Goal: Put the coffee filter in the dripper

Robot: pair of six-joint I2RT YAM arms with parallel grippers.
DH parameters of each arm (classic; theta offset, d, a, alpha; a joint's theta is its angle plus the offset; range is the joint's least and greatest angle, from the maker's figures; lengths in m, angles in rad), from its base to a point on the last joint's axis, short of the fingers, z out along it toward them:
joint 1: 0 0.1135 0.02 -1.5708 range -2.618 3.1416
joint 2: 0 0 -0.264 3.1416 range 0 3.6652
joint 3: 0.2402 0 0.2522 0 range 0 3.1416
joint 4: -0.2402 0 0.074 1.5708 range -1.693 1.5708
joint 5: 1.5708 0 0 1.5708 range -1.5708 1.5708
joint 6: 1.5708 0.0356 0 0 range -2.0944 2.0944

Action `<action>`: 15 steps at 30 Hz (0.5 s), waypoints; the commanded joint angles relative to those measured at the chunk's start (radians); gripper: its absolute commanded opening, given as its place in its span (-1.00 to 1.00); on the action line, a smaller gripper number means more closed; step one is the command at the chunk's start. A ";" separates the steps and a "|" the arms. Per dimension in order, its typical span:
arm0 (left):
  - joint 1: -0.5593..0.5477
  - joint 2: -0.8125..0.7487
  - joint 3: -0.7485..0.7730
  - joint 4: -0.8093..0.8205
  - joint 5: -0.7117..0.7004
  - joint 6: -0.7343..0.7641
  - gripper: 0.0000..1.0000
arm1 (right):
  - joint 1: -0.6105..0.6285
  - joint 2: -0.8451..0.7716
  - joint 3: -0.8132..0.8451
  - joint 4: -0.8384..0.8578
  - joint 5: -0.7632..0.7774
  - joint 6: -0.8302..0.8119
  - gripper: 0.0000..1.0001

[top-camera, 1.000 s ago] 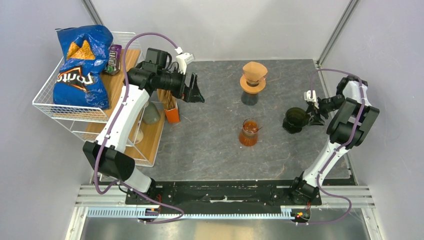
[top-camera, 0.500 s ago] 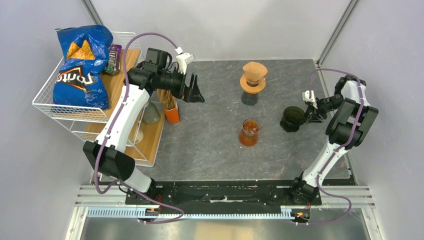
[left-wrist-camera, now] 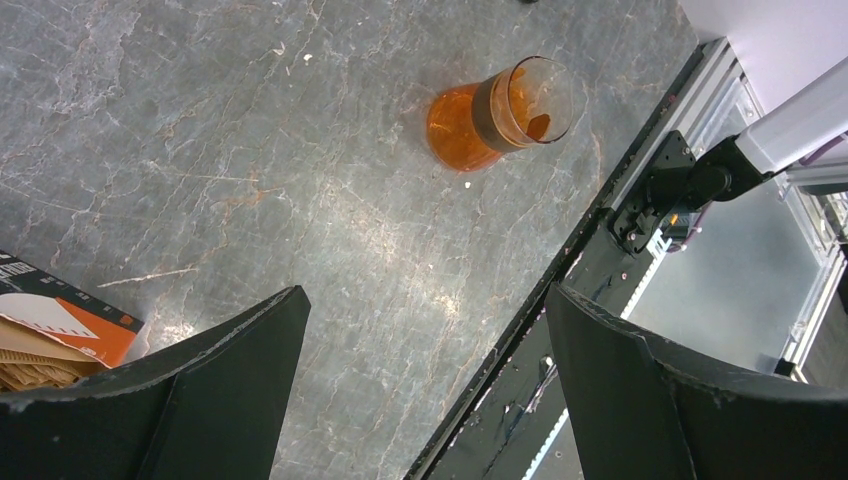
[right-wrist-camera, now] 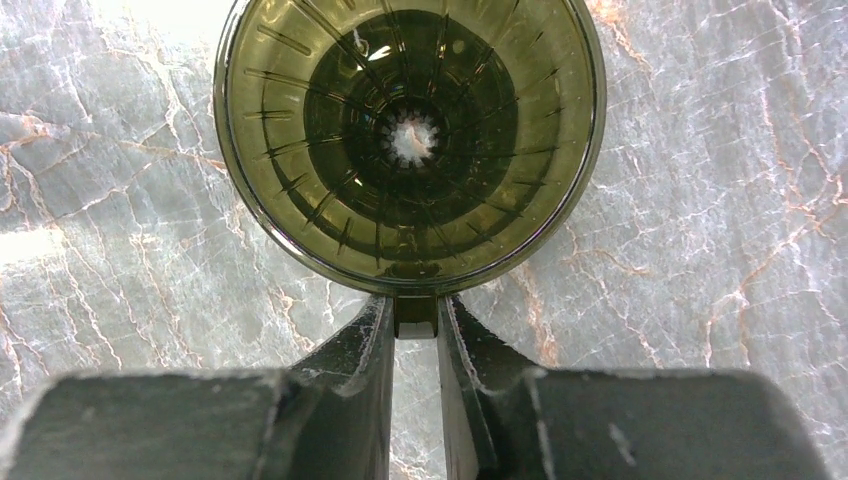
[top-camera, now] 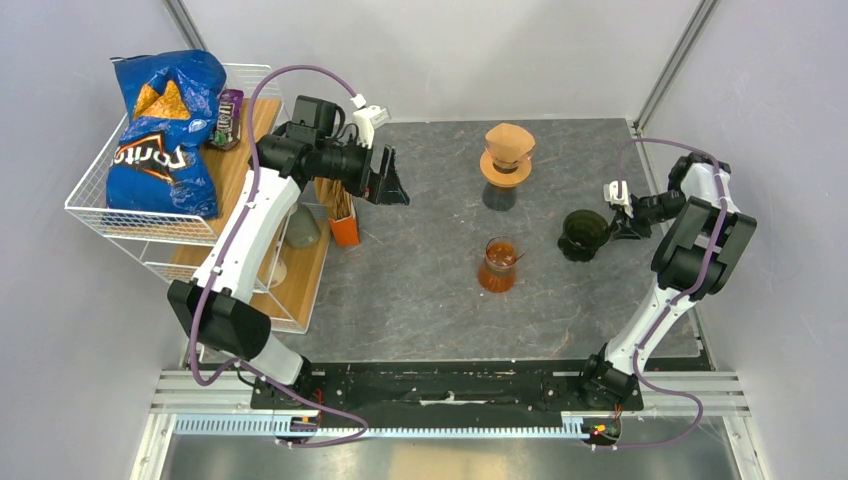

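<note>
The dripper (top-camera: 584, 232) is a dark green see-through cone standing on the grey mat at the right. From above, the right wrist view looks into its ribbed bowl (right-wrist-camera: 410, 140). My right gripper (top-camera: 620, 222) is shut on the dripper's small handle tab (right-wrist-camera: 416, 312), one finger on each side. Brown paper coffee filters stand in an orange box (top-camera: 343, 218) at the mat's left edge; a corner of that box (left-wrist-camera: 55, 335) shows in the left wrist view. My left gripper (top-camera: 390, 186) hangs wide open and empty just right of the box, above the mat (left-wrist-camera: 425, 300).
An orange glass carafe (top-camera: 498, 265) stands mid-mat, also in the left wrist view (left-wrist-camera: 495, 112). An orange stand topped by a brown cone (top-camera: 508, 152) sits at the back. A wire basket (top-camera: 90, 215) with a blue chip bag (top-camera: 165, 130) and a wooden shelf (top-camera: 305, 275) lie left.
My right gripper's fingers have come together on the dripper's handle, and the dripper has shifted slightly left and toward the back. The left arm has not moved.
</note>
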 commanded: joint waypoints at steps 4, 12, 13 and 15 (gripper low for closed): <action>-0.003 0.004 0.040 0.020 -0.012 0.003 0.93 | -0.015 -0.108 -0.003 -0.030 -0.072 -0.083 -0.79; -0.003 0.004 0.043 0.020 -0.002 0.008 0.93 | -0.037 -0.235 0.024 -0.241 -0.119 -0.108 -1.00; -0.003 0.004 0.043 0.019 0.000 0.012 0.93 | -0.037 -0.254 0.026 -0.270 -0.120 -0.109 -1.00; -0.003 0.002 0.038 0.027 0.002 0.015 0.93 | -0.036 -0.297 0.036 -0.339 -0.129 -0.108 -1.00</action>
